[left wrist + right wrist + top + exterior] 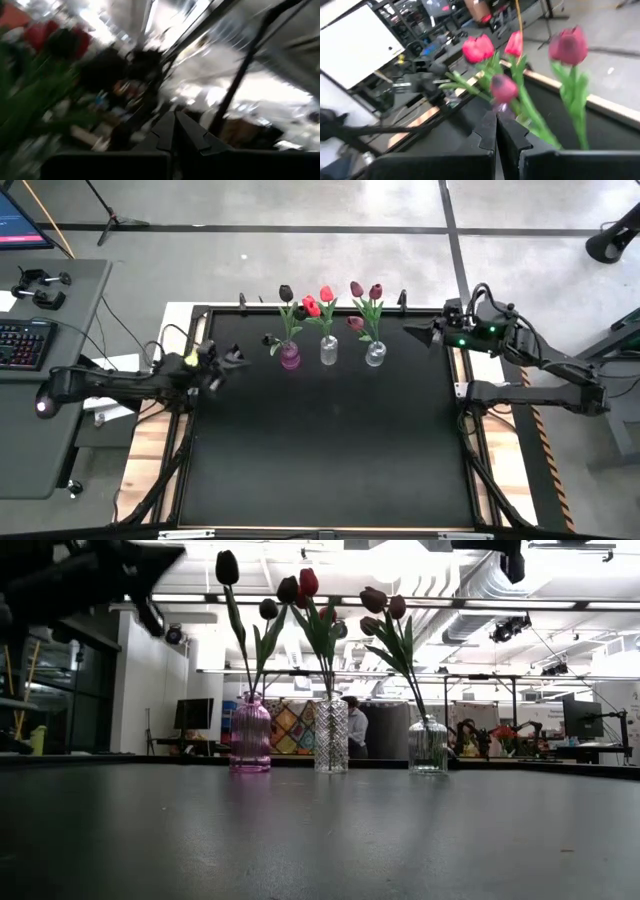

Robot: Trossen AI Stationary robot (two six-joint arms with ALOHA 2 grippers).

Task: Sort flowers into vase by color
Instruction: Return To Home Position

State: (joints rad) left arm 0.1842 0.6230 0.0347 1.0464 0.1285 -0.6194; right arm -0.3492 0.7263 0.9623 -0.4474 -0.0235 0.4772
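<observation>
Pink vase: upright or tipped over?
Upright. The pink vase stands on its base on the table, with dark tulips rising from its neck.

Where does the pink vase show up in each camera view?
High view: pink vase, leftmost of three near the table's far edge.
Low view: pink vase, again leftmost.
Left wrist view: cannot make it out.
Right wrist view: cannot make it out.
Shared landmark: red tulips in the middle vase beside it.

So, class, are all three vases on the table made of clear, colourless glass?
No, the leftmost vase in the low view is pink-tinted glass.
</observation>
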